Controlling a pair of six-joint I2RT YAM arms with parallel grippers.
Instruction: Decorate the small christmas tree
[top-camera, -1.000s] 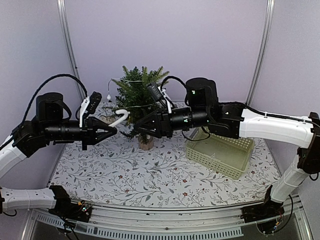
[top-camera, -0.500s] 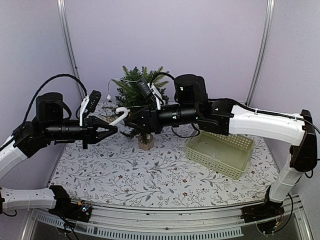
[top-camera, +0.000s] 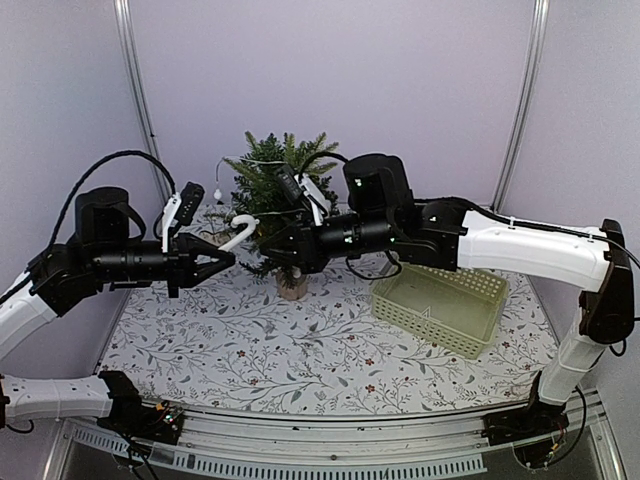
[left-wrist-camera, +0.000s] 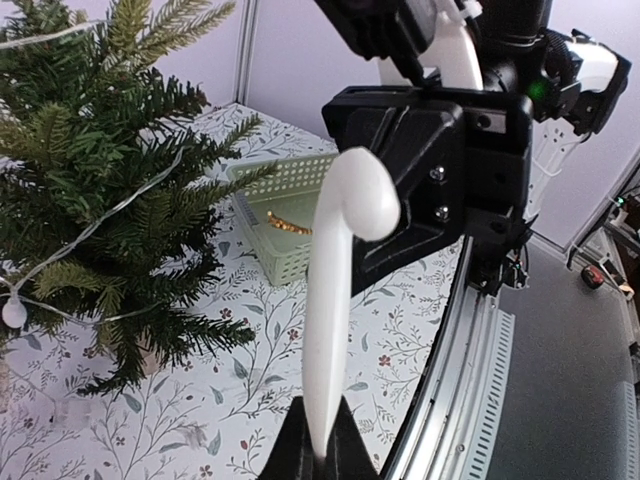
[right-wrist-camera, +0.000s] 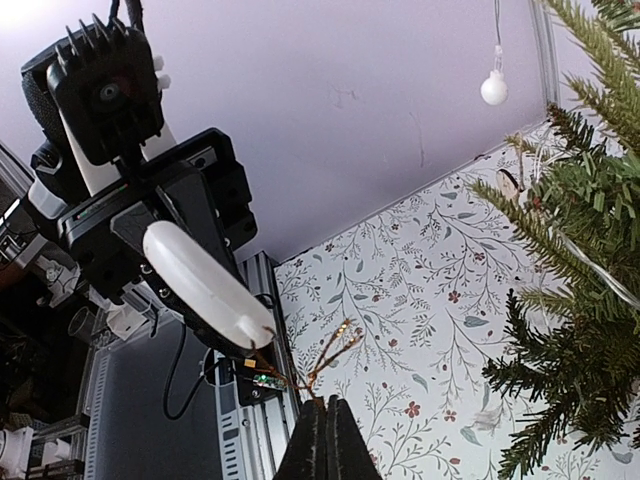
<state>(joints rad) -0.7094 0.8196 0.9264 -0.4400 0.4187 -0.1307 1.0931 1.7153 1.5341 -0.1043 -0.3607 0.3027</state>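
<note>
The small christmas tree (top-camera: 272, 182) stands on its tan base (top-camera: 293, 288) at the back of the table, with a white light string draped over it. My left gripper (top-camera: 228, 260) is shut on the straight end of a white candy cane (left-wrist-camera: 330, 310), hook end up. A thin gold thread loop (right-wrist-camera: 332, 355) hangs off the hook's tip (right-wrist-camera: 205, 285). My right gripper (right-wrist-camera: 327, 405) is shut on that thread, close in front of the tree (right-wrist-camera: 585, 300) and facing the left gripper. In the left wrist view the right gripper's black body (left-wrist-camera: 430, 170) sits just behind the hook.
A pale green slotted basket (top-camera: 440, 305) lies right of the tree, with nothing inside. A small white bulb (right-wrist-camera: 494, 90) dangles from the light string. Metal frame posts (top-camera: 135, 90) stand at the back corners, and the rail (top-camera: 330, 440) runs along the near edge.
The right arm shifted slightly beside the candy cane's hook, and its jaws closed on the gold thread. The left gripper held the cane still.
</note>
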